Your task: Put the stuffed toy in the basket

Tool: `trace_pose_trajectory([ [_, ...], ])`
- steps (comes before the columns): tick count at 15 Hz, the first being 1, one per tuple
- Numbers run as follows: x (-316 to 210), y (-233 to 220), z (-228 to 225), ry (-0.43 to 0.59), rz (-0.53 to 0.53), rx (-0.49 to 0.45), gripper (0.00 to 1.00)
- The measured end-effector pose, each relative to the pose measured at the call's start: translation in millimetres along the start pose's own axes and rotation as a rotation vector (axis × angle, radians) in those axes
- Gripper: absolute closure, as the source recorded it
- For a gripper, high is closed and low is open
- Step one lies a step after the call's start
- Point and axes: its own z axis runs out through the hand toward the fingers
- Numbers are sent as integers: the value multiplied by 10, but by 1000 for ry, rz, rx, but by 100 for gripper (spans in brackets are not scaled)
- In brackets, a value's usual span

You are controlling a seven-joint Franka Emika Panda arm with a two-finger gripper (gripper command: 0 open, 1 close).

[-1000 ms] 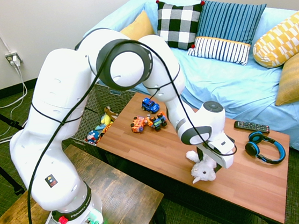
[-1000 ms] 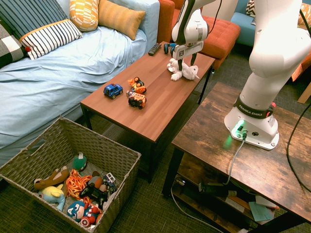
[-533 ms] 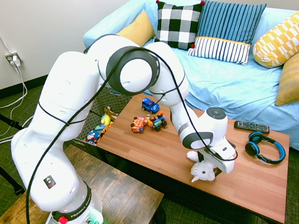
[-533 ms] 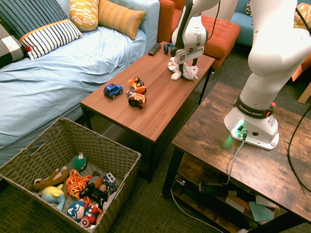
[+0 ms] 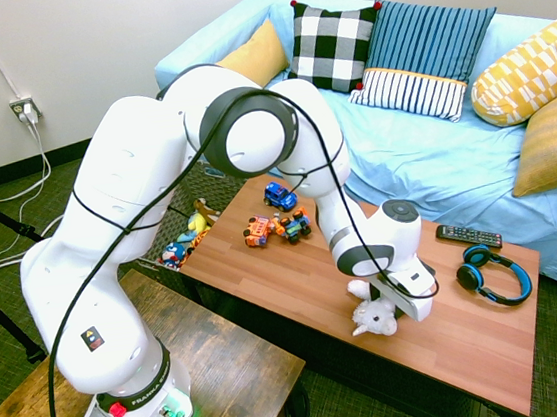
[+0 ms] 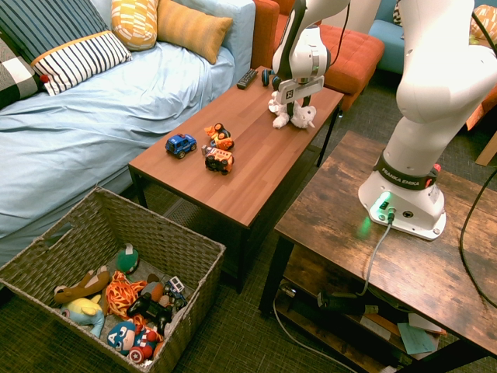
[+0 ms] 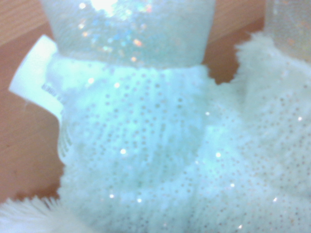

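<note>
Small white fluffy stuffed toy (image 5: 376, 317): lying on the reddish-brown wooden coffee table (image 5: 296, 277), directly beneath the downward-pointing white two-finger gripper (image 5: 388, 307). Fingertips hidden by plush; cannot tell whether clamped. Large woven rectangular basket (image 6: 167, 241): on the floor, well apart from gripper, past the table's far end.

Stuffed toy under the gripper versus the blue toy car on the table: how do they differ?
The stuffed toy is white and fluffy; the blue toy car is hard-looking and blue. The stuffed toy is the bigger of the two. The stuffed toy lies directly beneath the gripper at the table's headphone end; the blue toy car sits apart, near the table's basket end beside the orange cars. Both rest on the wooden table, neither in the basket.
</note>
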Motion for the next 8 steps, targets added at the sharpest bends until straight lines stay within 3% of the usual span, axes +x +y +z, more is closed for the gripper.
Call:
trace_pose_trajectory([
  [5, -11, -119, -104, -19, -8, 19, 100],
  [8, -91, -404, -512, -35, -27, 66, 100],
])
